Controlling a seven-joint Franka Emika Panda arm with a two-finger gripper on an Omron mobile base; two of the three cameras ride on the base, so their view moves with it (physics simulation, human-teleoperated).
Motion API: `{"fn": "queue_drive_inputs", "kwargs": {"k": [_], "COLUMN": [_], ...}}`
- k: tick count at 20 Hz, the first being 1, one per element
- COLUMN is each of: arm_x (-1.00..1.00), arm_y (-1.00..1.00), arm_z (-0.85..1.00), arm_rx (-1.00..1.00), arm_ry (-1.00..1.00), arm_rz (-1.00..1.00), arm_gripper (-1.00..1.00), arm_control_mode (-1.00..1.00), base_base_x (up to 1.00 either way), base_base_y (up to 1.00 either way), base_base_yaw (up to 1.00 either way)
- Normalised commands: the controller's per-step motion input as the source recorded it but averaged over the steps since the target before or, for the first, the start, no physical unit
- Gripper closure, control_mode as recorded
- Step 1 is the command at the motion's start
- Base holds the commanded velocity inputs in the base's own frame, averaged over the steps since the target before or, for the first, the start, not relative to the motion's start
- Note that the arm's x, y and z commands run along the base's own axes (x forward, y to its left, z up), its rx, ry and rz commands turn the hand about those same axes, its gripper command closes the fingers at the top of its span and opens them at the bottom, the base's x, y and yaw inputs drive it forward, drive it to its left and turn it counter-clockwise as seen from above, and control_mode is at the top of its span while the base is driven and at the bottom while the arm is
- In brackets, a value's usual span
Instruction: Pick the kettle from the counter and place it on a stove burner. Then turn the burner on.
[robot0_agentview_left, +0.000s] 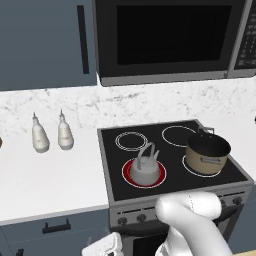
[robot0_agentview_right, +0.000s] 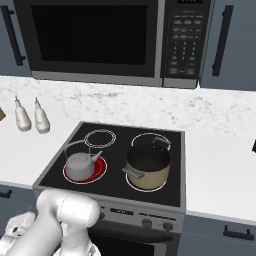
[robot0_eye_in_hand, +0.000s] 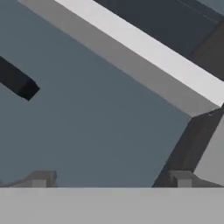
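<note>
Kettle (robot0_agentview_left: 145, 170) on lit stove burner (robot0_agentview_left: 128, 176); gripper (robot0_eye_in_hand: 109, 178) low before the cabinets.

We list the silver-grey kettle upright on the front-left burner of the black cooktop (robot0_agentview_left: 172, 150), near its front edge, the ring beneath it glowing red; its arched handle stands up, its spout (robot0_agentview_right: 98, 155) points toward the tan pot (robot0_agentview_left: 207, 152), which sits apart on the front-right ring, lidless; the two back rings are bare; two white bottles (robot0_agentview_left: 50, 133) stand side by side near the back edge of the white counter (robot0_agentview_left: 55, 185), left of the cooktop; in the hand view we see the gripper with fingertips (robot0_eye_in_hand: 40, 178) spread wide, holding nothing, facing a grey-blue cabinet front (robot0_eye_in_hand: 96, 122) with a dark handle (robot0_eye_in_hand: 17, 81), below the counter's pale front edge.
</note>
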Motion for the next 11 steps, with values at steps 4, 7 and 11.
{"fn": "queue_drive_inputs", "kwargs": {"k": [4,7,11], "arm_x": [0.00,0.00,-0.31], "arm_y": [1.00,1.00,0.98], "arm_z": [0.00,0.00,0.17], "arm_rx": [0.00,0.00,-0.03], "arm_ry": [0.57,0.51,0.30], "arm_rz": [0.42,0.42,0.37], "arm_gripper": [-1.00,-1.00,-1.00], "arm_control_mode": [-1.00,-1.00,-1.00], "base_base_x": [0.00,0.00,0.00], "base_base_y": [0.00,0.00,0.00], "base_base_yaw": [0.00,0.00,0.00]}}
